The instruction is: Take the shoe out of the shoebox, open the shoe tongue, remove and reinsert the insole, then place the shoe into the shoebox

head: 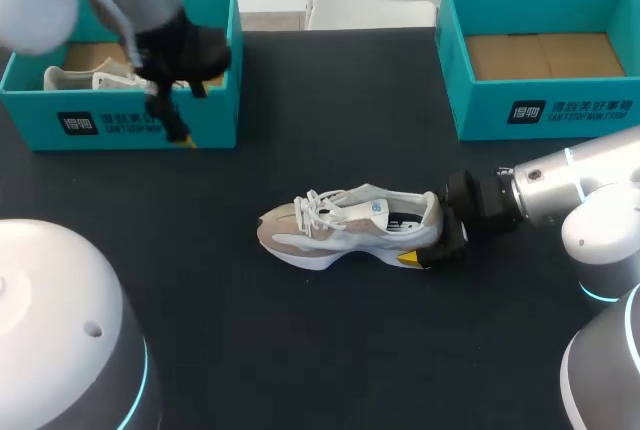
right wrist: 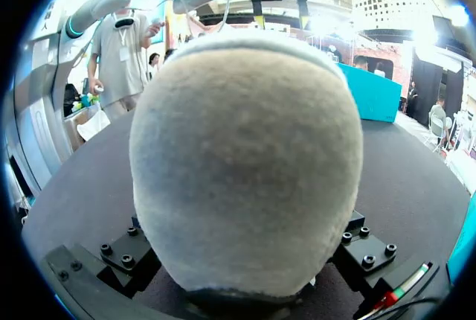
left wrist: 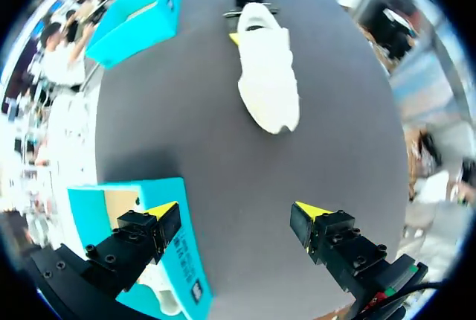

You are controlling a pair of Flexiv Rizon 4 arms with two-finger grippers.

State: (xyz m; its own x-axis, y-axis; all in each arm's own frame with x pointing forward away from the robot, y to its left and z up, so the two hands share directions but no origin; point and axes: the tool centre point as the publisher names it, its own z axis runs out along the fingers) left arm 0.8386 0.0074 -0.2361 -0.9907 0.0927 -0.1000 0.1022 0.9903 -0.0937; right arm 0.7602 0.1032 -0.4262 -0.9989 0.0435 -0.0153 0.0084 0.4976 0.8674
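The right jaws pinch only the heel of the shoe (head: 350,227) lying on the worktop (head: 330,100), the left jaws gape empty over a shoebox (head: 120,125), so tugging its tongue could twist it loose.

The shoe (head: 345,230) stands on its sole on the table (head: 330,350), toe pointing left. The right gripper (head: 430,243) is at its heel, with one yellow tip showing against the heel's near side. Behind and left of the shoe, the left gripper (head: 172,118) hangs over the front wall of the left box (head: 215,100), which holds a second shoe (head: 75,78). Behind and right of the shoe stands the right box (head: 540,110)
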